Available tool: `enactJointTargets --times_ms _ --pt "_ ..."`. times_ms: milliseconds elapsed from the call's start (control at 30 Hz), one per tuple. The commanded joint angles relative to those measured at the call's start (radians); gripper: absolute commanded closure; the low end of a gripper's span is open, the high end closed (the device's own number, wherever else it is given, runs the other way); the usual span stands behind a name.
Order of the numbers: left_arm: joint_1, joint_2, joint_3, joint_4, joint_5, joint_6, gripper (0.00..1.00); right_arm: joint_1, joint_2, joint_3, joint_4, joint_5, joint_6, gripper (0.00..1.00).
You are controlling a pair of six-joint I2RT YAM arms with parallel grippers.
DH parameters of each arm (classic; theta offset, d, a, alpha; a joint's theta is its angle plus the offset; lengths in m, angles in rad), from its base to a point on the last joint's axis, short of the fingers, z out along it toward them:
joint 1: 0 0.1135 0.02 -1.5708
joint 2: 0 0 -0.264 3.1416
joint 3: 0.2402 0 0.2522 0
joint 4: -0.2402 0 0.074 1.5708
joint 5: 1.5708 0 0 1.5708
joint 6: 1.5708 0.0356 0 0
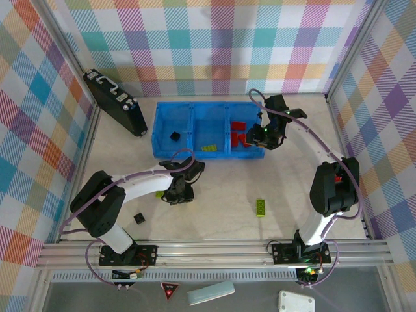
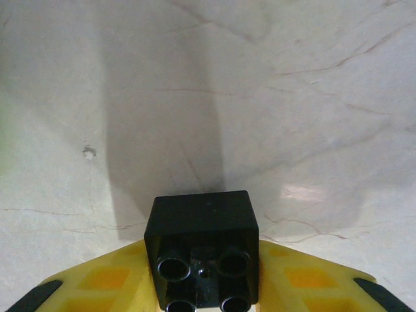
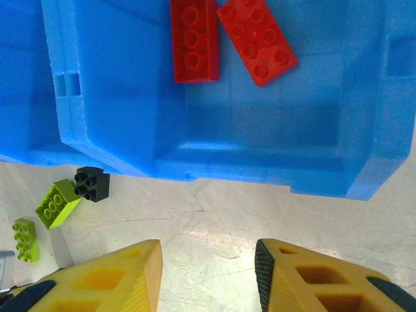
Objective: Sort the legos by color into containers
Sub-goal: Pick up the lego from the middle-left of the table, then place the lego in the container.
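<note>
On the table point(image 1: 214, 188) a green lego point(image 1: 260, 207) and a black lego point(image 1: 138, 217) lie loose; red legos point(image 3: 227, 39), and seemingly some green, sit in the tray point(image 1: 195, 104). Left gripper point(image 1: 177, 193) pinches a black brick point(image 2: 201, 221); right gripper point(image 3: 208, 260) gapes empty.

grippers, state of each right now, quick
Left gripper: closed on a black lego.
Right gripper: open, holding nothing.

The pale, veined worktop point(image 1: 221, 188) carries a blue tray point(image 1: 158, 130) at the back with a black case point(image 1: 117, 103) to its left. Nearer, well apart, lie a green brick point(image 1: 260, 207) and a black brick point(image 1: 138, 217). Near the tray's wall sit two lime bricks point(image 3: 57, 203) and a small black one point(image 3: 90, 183).
</note>
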State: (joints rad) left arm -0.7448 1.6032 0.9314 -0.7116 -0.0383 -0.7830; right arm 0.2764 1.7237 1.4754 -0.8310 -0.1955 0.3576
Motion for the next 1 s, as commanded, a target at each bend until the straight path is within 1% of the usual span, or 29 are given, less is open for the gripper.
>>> enactJointTargets --times_ms 0,200,367,633,833,967 --pt "-0.007 -0.035 0.067 -0.061 -0.014 0.077 0.63 0.006 -0.041 -0.018 -0.023 -0.016 0.000 0.56" --pt "0.002 -0.055 0.151 -0.118 -0.039 0.162 0.62 0.006 -0.063 -0.040 -0.040 -0.009 -0.002 0.56" --pt "0.038 -0.055 0.235 -0.168 -0.036 0.235 0.61 0.006 -0.103 -0.069 -0.044 -0.001 0.004 0.56" --pt "0.150 -0.033 0.348 -0.193 -0.020 0.329 0.61 0.006 -0.167 -0.101 -0.078 0.023 0.006 0.56" --pt "0.249 0.007 0.408 -0.194 0.005 0.397 0.61 0.006 -0.227 -0.135 -0.097 0.043 0.015 0.56" --pt "0.300 0.040 0.456 -0.186 0.004 0.439 0.61 0.005 -0.259 -0.154 -0.107 0.053 0.025 0.57"
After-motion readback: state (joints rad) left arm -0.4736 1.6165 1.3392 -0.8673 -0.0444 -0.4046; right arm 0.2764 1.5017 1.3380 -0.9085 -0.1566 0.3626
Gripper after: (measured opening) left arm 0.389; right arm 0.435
